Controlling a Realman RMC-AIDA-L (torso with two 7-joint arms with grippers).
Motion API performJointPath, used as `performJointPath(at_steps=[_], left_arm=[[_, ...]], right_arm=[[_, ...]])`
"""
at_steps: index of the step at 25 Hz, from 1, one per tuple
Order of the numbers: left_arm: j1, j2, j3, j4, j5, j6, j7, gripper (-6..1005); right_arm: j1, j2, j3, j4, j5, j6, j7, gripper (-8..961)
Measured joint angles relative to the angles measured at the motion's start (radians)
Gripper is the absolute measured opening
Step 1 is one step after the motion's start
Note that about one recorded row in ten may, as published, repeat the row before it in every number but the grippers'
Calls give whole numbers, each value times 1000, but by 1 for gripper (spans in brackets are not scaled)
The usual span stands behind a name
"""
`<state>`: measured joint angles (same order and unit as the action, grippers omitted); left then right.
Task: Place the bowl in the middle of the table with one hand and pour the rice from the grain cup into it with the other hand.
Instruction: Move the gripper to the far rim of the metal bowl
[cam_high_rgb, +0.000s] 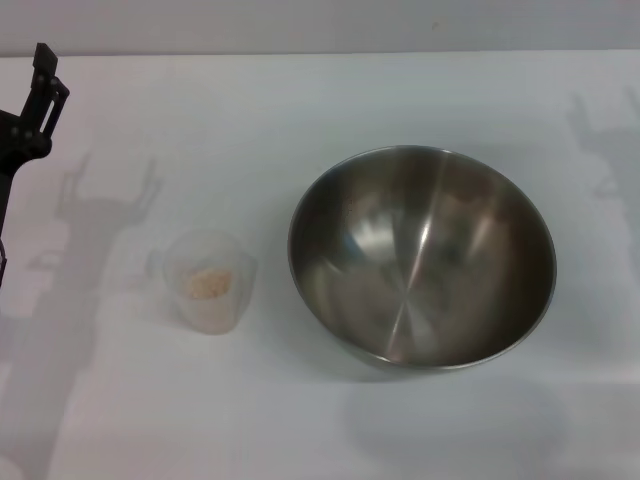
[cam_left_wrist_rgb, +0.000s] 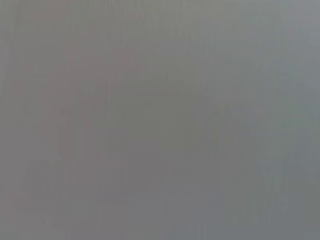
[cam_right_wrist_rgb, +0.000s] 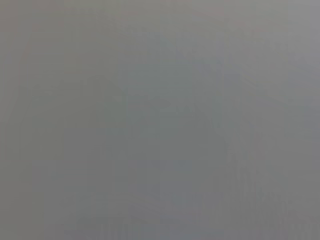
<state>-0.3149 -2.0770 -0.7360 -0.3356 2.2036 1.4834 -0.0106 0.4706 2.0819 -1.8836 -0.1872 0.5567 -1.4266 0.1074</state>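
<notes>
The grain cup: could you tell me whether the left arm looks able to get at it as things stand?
Probably yes. The left gripper is raised at the table's far left edge, and the grain cup stands upright in the open, apart from the bowl, with only bare tabletop between them.

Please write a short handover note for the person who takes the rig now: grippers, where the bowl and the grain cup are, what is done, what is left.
Left gripper: at the far left edge of the table, holding nothing, away from the cup. Right gripper: not in view; only its shadow shows at far right.
Grain cup: upright, left of centre, a little rice in it.
Bowl: right of centre, empty, apart from the cup.
Done: nothing visible; no rice in the bowl.
Left: bring the bowl to the middle with one hand, pour the rice into it with the other.
</notes>
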Motion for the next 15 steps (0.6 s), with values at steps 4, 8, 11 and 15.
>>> performJointPath(at_steps=[4, 8, 11, 15], left_arm=[[-2, 0, -1, 0, -1, 0, 0, 862], [-3, -1, 0, 2, -2, -6, 0, 862], [-5, -1, 1, 2, -3, -9, 0, 862], [-5, -2, 1, 1, -3, -10, 0, 862]], right_arm=[[-1, -1, 0, -4, -8, 0, -84, 736], [1, -1, 0, -20, -16, 30, -150, 736], [-2, -3, 0, -70, -17, 130, -150, 736], [-38, -5, 0, -267, -45, 402, -136, 735]])
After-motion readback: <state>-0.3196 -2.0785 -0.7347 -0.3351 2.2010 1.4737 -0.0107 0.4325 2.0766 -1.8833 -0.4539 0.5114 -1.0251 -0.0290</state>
